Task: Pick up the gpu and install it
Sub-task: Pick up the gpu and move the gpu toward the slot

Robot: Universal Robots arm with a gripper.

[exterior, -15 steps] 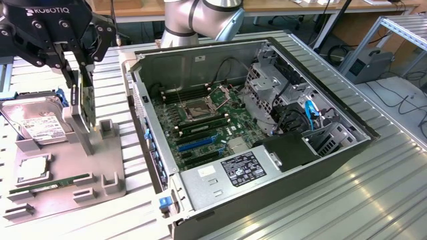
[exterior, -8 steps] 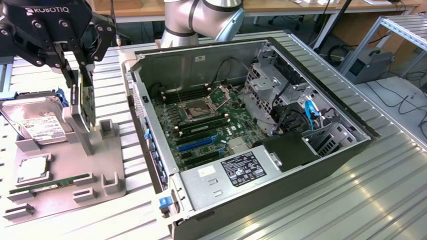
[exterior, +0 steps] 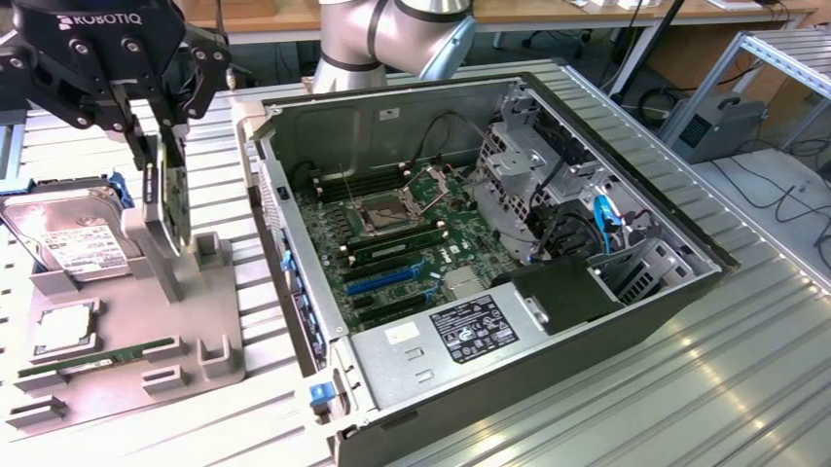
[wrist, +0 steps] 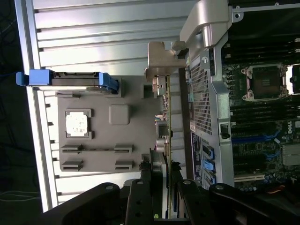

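Observation:
The gpu (exterior: 169, 209) stands on edge at the back of the grey fixture (exterior: 195, 336), to the exterior view's left of the open computer case (exterior: 546, 345). My gripper (exterior: 156, 161) hangs straight over it with a finger on each face, shut on the card's upper edge. In the wrist view the gpu (wrist: 167, 110) shows edge-on, its silvery bracket (wrist: 161, 63) at the far end, and my gripper (wrist: 168, 176) pinches it from both sides. I cannot tell whether its lower edge is clear of the fixture (wrist: 119, 145). The motherboard (exterior: 389, 243) lies exposed with a blue slot (exterior: 383, 280).
On the fixture lie a hard drive (exterior: 78, 243) with blue rails, a processor chip (exterior: 62, 329) and a green memory stick (exterior: 104, 355). The case's side wall (exterior: 267, 185) rises close beside the card. Drive cages and cables (exterior: 559, 214) fill the case's far side.

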